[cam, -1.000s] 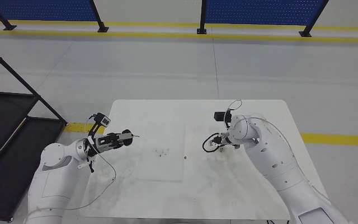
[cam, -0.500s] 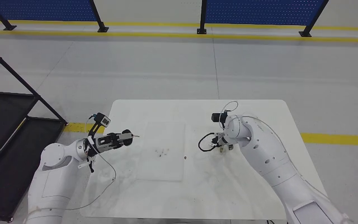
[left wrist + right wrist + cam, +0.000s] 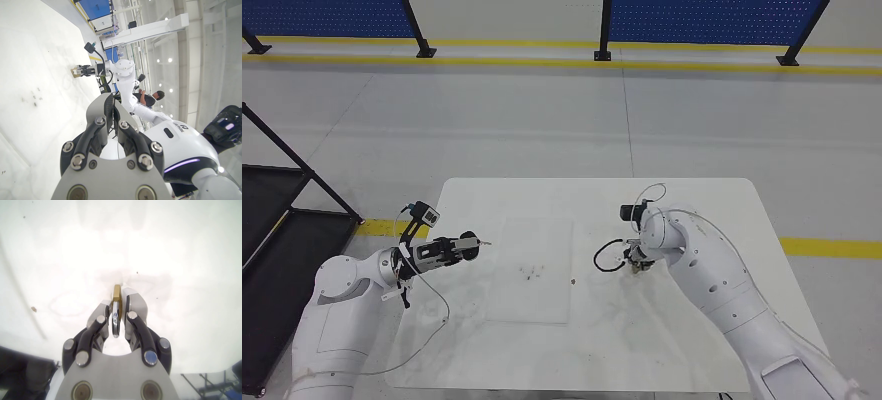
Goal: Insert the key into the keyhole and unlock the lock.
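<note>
My right gripper [image 3: 117, 295] is shut on a brass padlock [image 3: 117, 291], held edge-on just above the white table [image 3: 682, 320], with its silver shackle [image 3: 115, 323] pointing back between the fingers. In the top view this gripper [image 3: 634, 265] is right of the table's middle. The left wrist view shows the padlock [image 3: 74, 73] far off. My left gripper [image 3: 474, 243] hovers over the table's left part, pads pressed together [image 3: 113, 97]. A thin metal tip, the key [image 3: 485, 242], sticks out toward the padlock. About a third of the table's width separates key and padlock.
A pale square mat [image 3: 532, 295] lies at the table's middle with a few dark specks [image 3: 532, 270] on it. A black cart [image 3: 272, 260] stands off the table's left side. A black cable [image 3: 604, 262] loops beside the right gripper.
My right arm has come down a little and its gripper has closed on the padlock. The left arm has stayed still.
</note>
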You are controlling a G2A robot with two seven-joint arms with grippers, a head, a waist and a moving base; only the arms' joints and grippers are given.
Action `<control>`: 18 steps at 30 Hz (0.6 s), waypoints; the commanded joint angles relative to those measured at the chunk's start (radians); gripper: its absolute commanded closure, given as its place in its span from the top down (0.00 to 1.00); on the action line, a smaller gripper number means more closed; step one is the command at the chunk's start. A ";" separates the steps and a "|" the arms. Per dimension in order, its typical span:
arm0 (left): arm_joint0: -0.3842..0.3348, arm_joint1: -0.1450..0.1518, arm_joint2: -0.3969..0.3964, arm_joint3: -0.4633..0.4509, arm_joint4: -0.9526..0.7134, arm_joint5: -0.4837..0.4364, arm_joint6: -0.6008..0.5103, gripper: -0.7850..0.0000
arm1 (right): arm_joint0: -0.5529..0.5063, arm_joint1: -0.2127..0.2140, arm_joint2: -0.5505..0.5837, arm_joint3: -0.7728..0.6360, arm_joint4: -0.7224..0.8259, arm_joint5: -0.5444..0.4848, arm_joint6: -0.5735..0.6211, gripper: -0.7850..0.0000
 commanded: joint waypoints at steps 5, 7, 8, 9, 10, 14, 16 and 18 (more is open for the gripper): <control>0.000 0.000 0.000 0.000 0.000 0.000 0.000 0.00 | -0.036 0.011 0.108 -0.093 0.141 0.002 -0.015 0.00; 0.000 0.000 0.000 0.000 0.000 0.000 0.000 0.00 | -0.070 0.018 0.170 -0.126 0.226 -0.022 -0.058 0.00; 0.000 0.000 0.000 0.000 0.000 0.000 0.000 0.00 | -0.093 0.020 0.207 -0.138 0.298 -0.047 -0.082 0.00; 0.000 0.000 0.000 0.000 0.000 0.000 0.000 0.00 | -0.113 0.022 0.242 -0.145 0.372 -0.082 -0.104 0.00; 0.000 0.000 0.000 0.000 0.000 0.000 0.000 0.00 | -0.133 0.024 0.275 -0.142 0.445 -0.122 -0.125 0.00; 0.000 0.000 0.000 0.000 0.000 0.000 0.000 0.00 | -0.186 0.023 0.363 -0.068 0.728 -0.294 -0.178 0.00; 0.000 0.000 0.000 0.000 0.000 0.000 0.000 0.00 | -0.206 0.018 0.378 -0.041 0.848 -0.364 -0.201 0.00; 0.000 0.000 0.000 0.000 0.000 0.000 0.000 0.00 | -0.217 0.013 0.380 -0.016 0.935 -0.420 -0.222 0.00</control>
